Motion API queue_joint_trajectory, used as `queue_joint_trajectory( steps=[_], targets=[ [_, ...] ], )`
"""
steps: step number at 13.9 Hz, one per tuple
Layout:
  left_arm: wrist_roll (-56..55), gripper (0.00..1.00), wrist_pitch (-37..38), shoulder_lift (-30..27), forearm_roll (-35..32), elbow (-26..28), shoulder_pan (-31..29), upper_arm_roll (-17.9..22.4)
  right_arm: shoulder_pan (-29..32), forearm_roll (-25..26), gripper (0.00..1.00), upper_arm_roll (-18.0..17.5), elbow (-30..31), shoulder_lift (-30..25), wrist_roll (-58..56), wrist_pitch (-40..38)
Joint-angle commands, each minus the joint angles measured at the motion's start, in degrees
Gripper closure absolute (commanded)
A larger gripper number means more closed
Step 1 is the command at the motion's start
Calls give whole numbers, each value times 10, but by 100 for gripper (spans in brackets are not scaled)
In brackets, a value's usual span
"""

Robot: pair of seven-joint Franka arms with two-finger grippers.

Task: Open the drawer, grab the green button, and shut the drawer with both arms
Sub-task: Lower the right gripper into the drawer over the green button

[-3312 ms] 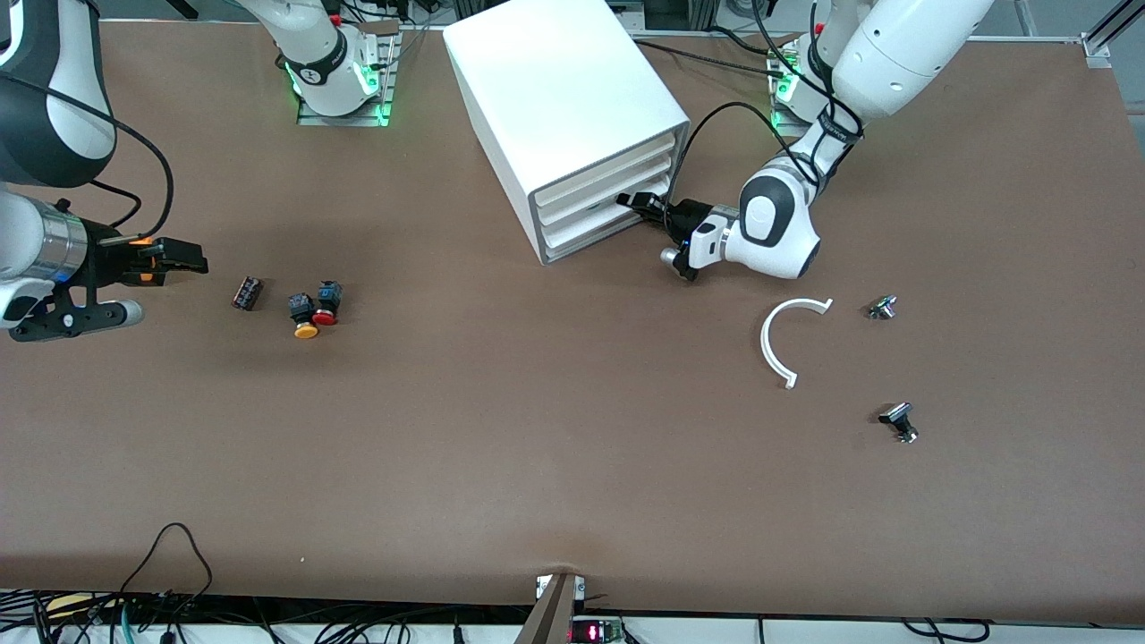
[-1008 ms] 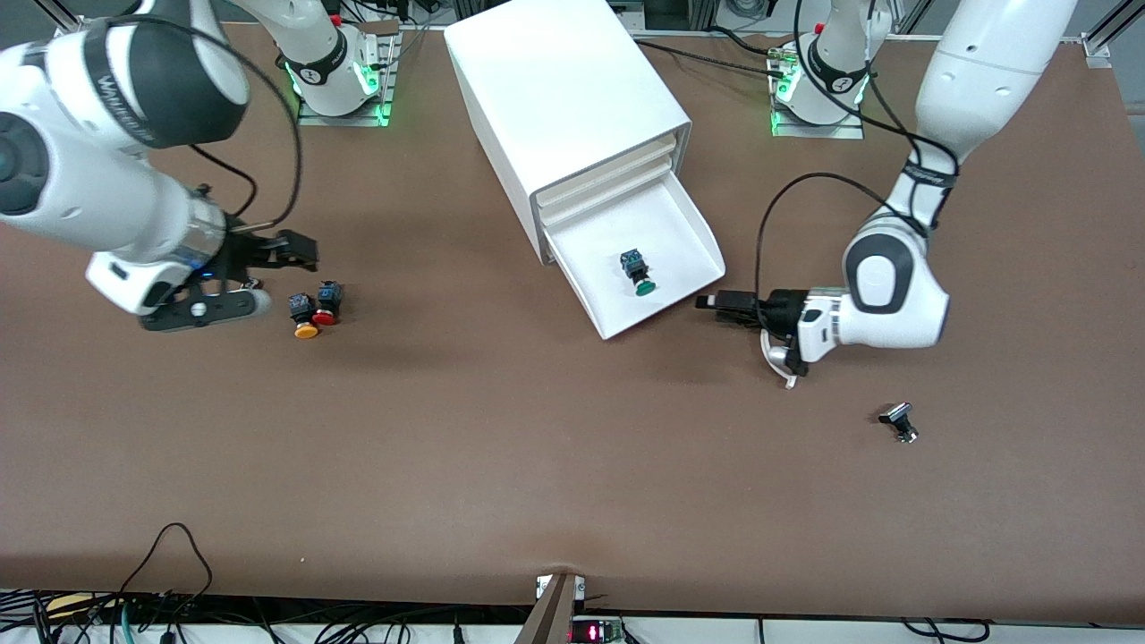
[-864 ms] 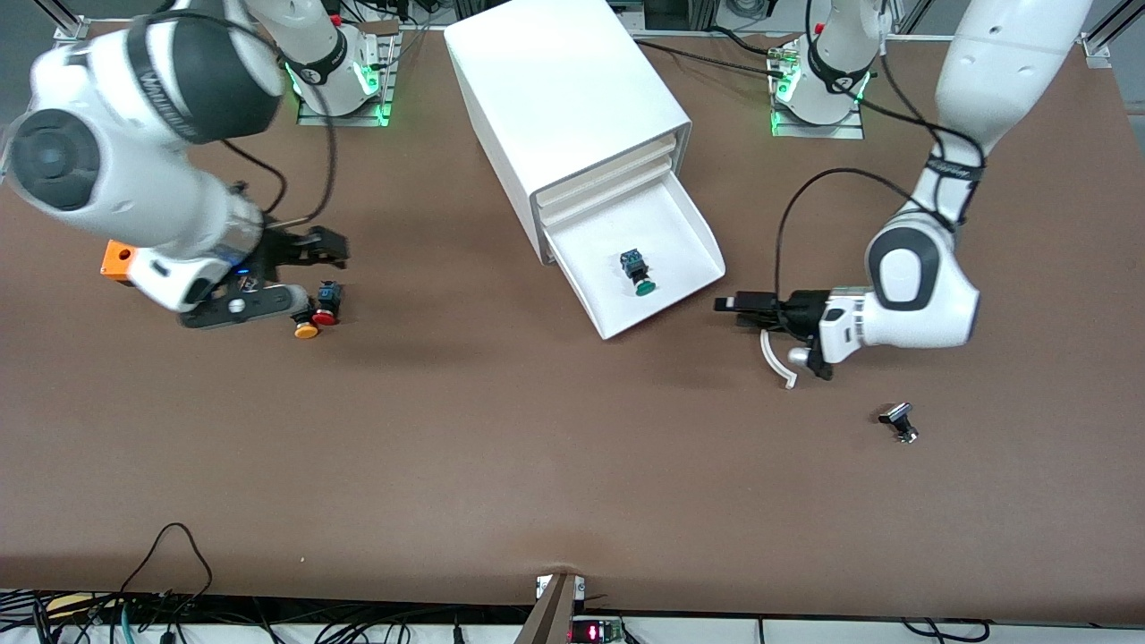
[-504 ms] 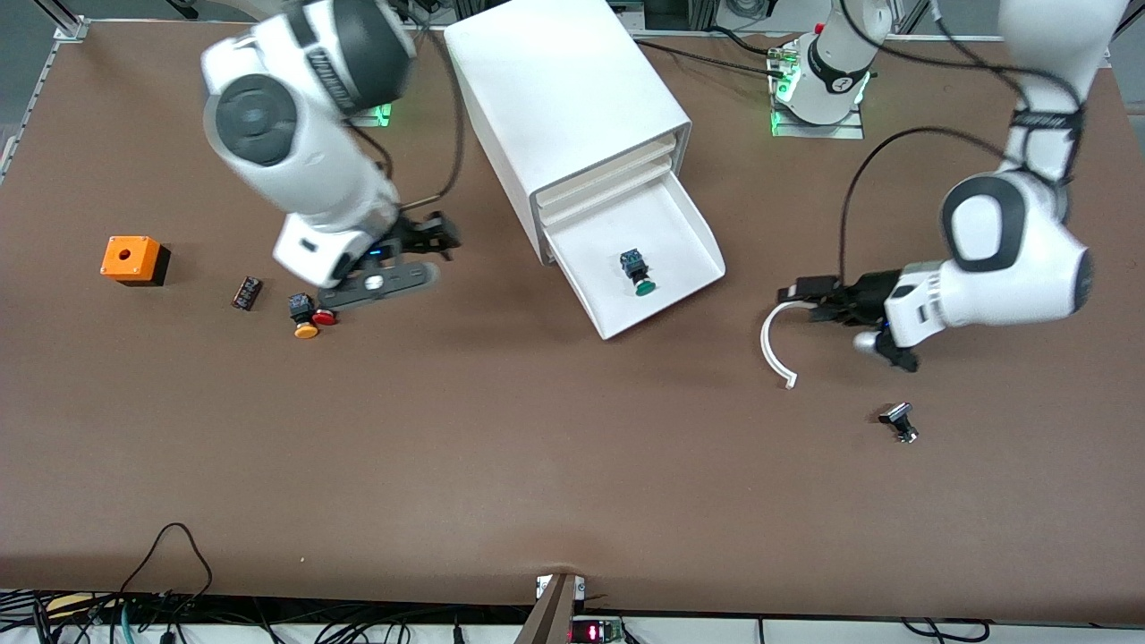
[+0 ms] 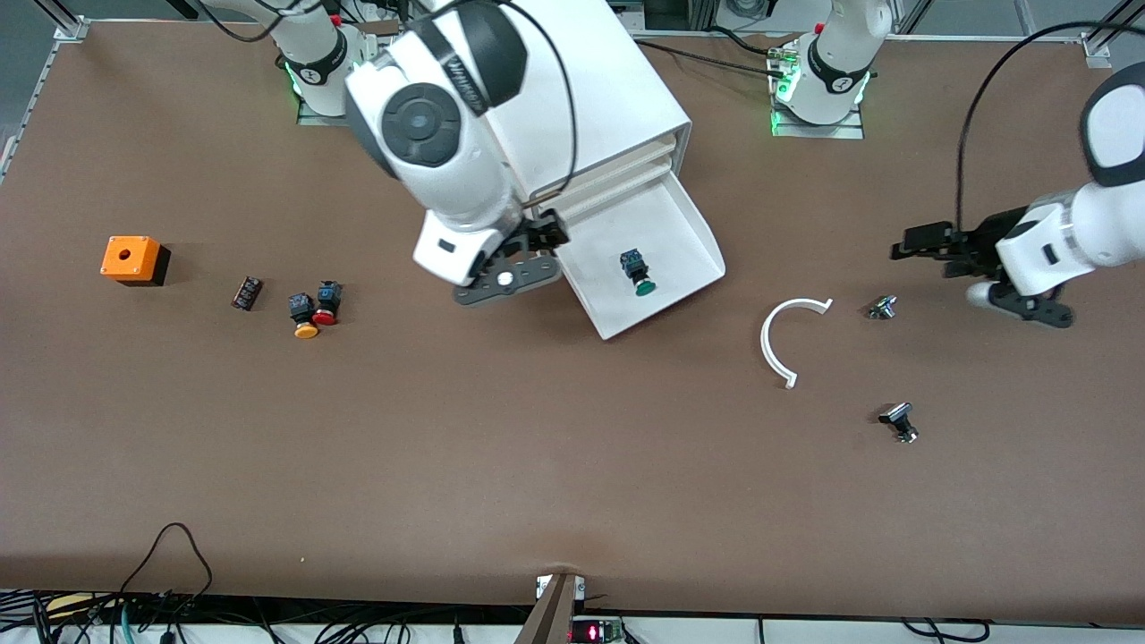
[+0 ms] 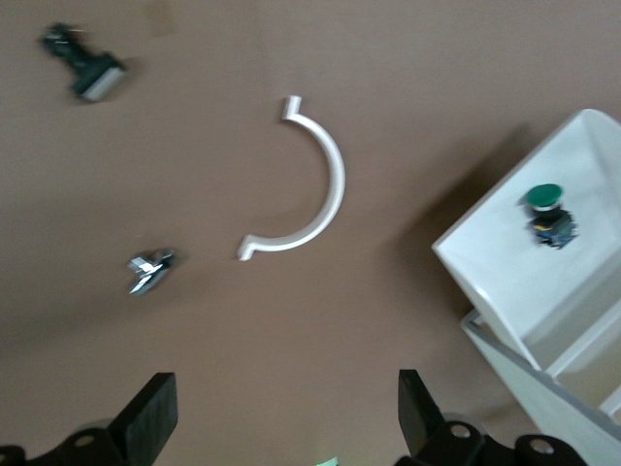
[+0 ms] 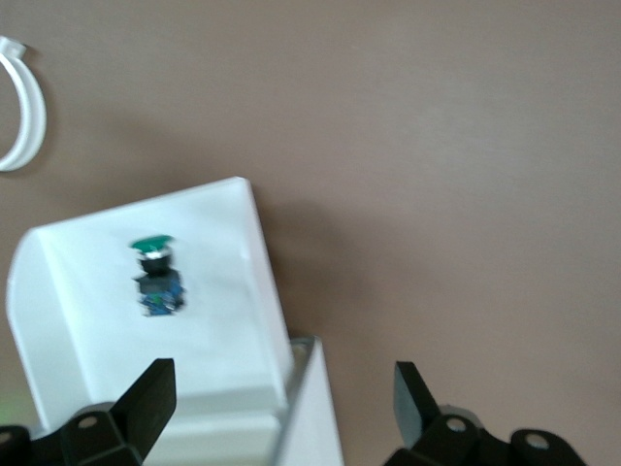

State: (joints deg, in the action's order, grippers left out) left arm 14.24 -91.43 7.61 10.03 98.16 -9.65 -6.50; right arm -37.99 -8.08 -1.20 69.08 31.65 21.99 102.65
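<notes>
The white cabinet (image 5: pixel 617 98) stands at the table's back middle. Its lowest drawer (image 5: pixel 666 224) is pulled out. The green-capped button (image 5: pixel 637 273) lies on the drawer's floor. My right gripper (image 5: pixel 547 236) is open and empty, over the cabinet's front corner beside the open drawer. Its wrist view shows the button (image 7: pixel 153 267) and the drawer's wall (image 7: pixel 254 272) ahead of the gripper (image 7: pixel 281 408). My left gripper (image 5: pixel 911 241) is open and empty over the table toward the left arm's end. Its wrist view (image 6: pixel 281 427) shows the button (image 6: pixel 545 202) in the drawer (image 6: pixel 495 282).
A yellow-capped button (image 5: pixel 304 322) and a red-capped button (image 5: pixel 326 306) lie toward the right arm's end, with a small dark part (image 5: pixel 247 292) and an orange box (image 5: pixel 134 259). A white arc (image 5: pixel 780 335) and two metal parts (image 5: pixel 882 307) (image 5: pixel 899 422) lie toward the left arm's end.
The drawer has been pulled open. My left gripper let go and drew back toward its end of the table. My right arm swung from its end to the cabinet's front corner.
</notes>
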Motion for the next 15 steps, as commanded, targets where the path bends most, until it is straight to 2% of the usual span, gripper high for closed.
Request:
queue_joint_trajectory(
  steps=[1,2,4,5,10,15],
  targets=[
    [-39,0,47,-2,-75,-44,6,-4,-37,-5,1,8,-59,57,46,27],
    [-36,0,49,-4,-99,-51,8,-4,-47,-4,1,8,-59,68,59,44],
    [-22,0,44,-1,-193,-68,10,-9,-66,-3,1,8,-59,89,78,84],
    [-22,0,37,-1,-202,-68,10,-9,-75,-3,1,8,-59,100,84,104],
    [-2,0,19,-1,-198,-69,11,-10,-114,12,1,13,-58,145,112,163],
    [-101,0,-28,1,-173,-66,11,-12,-139,73,1,13,-54,185,126,186]
  ],
)
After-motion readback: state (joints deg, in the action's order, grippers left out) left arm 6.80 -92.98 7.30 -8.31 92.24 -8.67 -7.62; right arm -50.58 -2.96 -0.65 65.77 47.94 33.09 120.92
